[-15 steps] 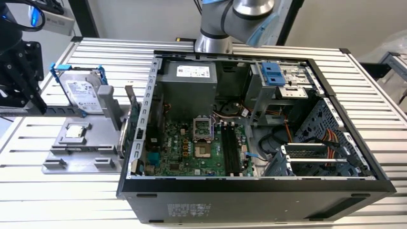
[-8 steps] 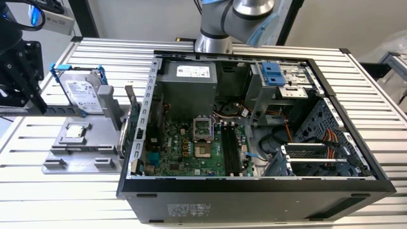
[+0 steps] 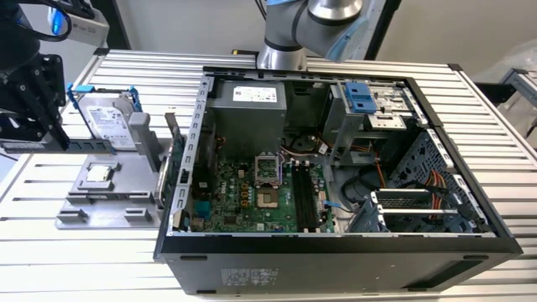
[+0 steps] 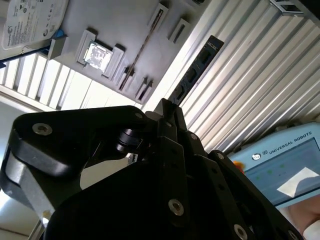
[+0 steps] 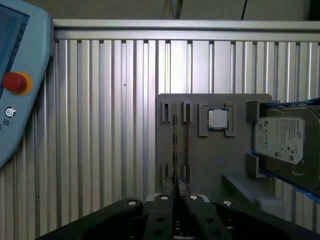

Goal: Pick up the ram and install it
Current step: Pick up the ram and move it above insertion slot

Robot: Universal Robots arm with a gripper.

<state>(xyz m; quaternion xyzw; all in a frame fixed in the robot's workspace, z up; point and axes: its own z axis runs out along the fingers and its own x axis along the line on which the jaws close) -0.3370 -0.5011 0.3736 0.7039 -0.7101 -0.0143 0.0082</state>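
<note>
Toward nine o'clock of the open case [image 3: 336,255] in the exterior view, the gripper [image 5: 175,196] hangs over the grey tray [image 3: 117,201] with the ram [image 4: 194,71] in its fingers [image 5: 164,207]. Fingers are closed on the stick. In the first wrist view they meet on its thin edge, and in the second wrist view its dark face with a row of chips runs out from the tips. The ram is judged clear of the tray and of the worktop [image 3: 84,264], roughly level, with its long side parallel to the tray's slots. How far along its length the grip sits cannot be told, as the gripper body hides the rest. On the tray, the hard drive [image 3: 105,119] sits in its blue frame at the twelve o'clock end and the processor [image 3: 100,173] is seated mid-tray. Inside the case, the long black sockets [image 3: 304,198] near the centre look empty, so installation is judged not yet done. Handling assessment: the ram is light, stiff and thin, and likely brittle under twist or bending. Its faces carry chips and one long edge should carry the contacts. It is best held by a flat pinch across both faces near mid-length, toward the edge away from the contacts, so that it hangs balanced. Smooth faces may slip under a weak grip, and a hard grip risks cracking a chip. An off-centre hold is the chief risk to record.
</note>
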